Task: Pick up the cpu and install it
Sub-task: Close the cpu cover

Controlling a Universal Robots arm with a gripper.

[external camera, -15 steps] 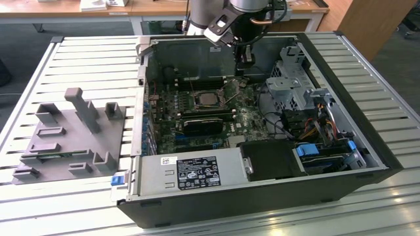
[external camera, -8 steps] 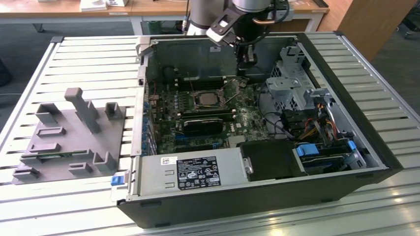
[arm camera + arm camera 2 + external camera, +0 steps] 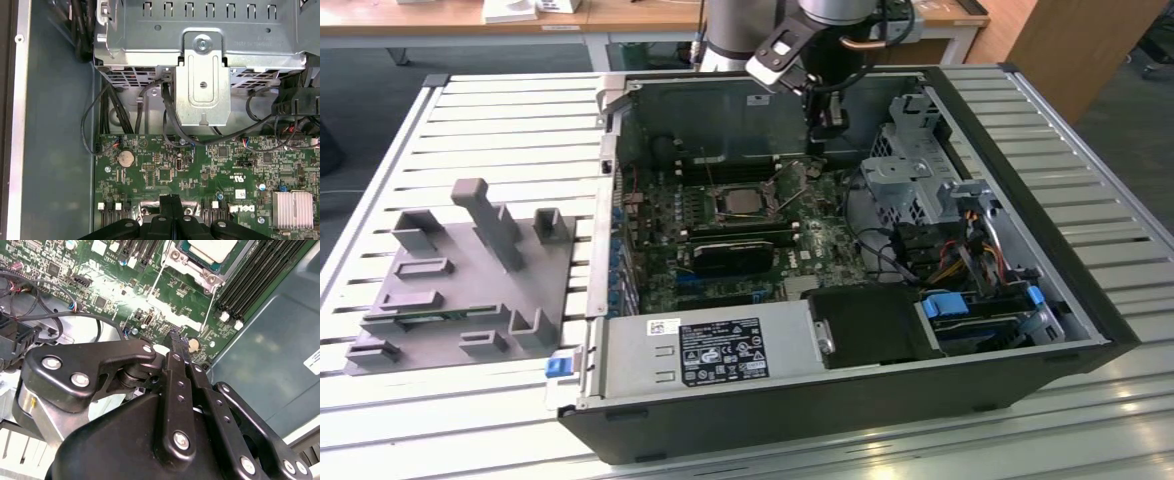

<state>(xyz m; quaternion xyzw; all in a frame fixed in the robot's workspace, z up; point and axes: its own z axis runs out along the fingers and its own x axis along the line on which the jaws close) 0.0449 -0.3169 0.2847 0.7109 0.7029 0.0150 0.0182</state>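
Note:
The cpu (image 3: 744,201) lies flat in the socket on the green motherboard (image 3: 821,240) inside the open computer case. Its silvery top and pale rim show in the second wrist view as well (image 3: 212,249), with the socket's thin lever rods (image 3: 159,282) beside it. My gripper (image 3: 819,142) hangs over the board near the case's back wall, to the exterior view's right of the cpu and apart from it. In both wrist views the gripper (image 3: 176,338) (image 3: 171,201) has its black fingers pressed together with nothing between them.
A metal drive cage (image 3: 914,160) (image 3: 202,75) with cables stands close to the gripper. A coin battery (image 3: 125,158) and memory slots (image 3: 255,275) lie below it. A long black card (image 3: 740,252) crosses the board. A grey fixture (image 3: 467,270) sits on the slatted table.

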